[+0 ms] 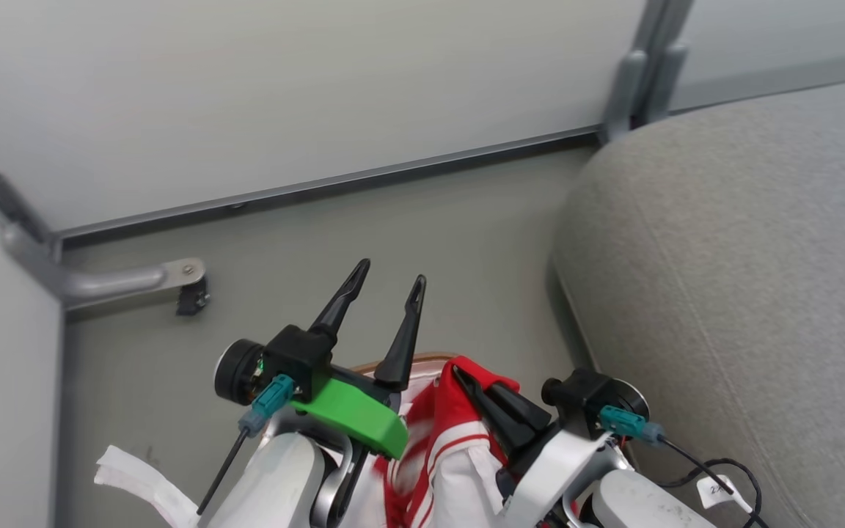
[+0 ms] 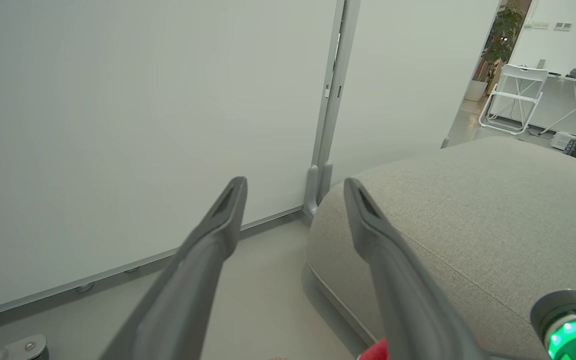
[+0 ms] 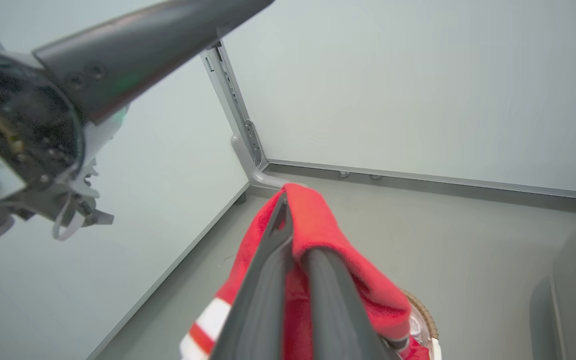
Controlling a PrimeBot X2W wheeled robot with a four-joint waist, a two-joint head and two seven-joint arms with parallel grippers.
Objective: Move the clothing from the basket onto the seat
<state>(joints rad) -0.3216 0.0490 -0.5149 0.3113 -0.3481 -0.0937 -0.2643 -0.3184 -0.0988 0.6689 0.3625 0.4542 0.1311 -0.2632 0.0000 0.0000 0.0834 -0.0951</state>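
**Clothing clamped in right gripper beside seat; left gripper spread**

Clothing point(image 1: 443, 429), red with white stripes, is seen bunched between the two arms at the near edge of the head view. The right gripper point(image 1: 463, 375) is clenched on a red fold of it. In the right wrist view the fabric is draped over both closed fingers, and a red-and-white striped band hangs below them.

Under the hanging cloth, that view picks up a short arc of the basket point(image 3: 427, 315), recognised by its brown woven rim. Whether the cloth touches the basket cannot be told. In the head view the rim is glimpsed just behind the left gripper point(image 1: 391, 273), whose fingers are held apart and released. This is confirmed in the left wrist view.

The seat point(image 1: 745, 242) is noted on the right, with the clothing to its left and apart from it. The left wrist view adds the seat's rounded corner and stitched seam, and a white folding chair point(image 2: 520, 74) far beyond.

A white strip of fabric point(image 1: 136, 477) is recorded on the grey floor point(image 1: 430, 242) at the near left. What it belongs to cannot be told.
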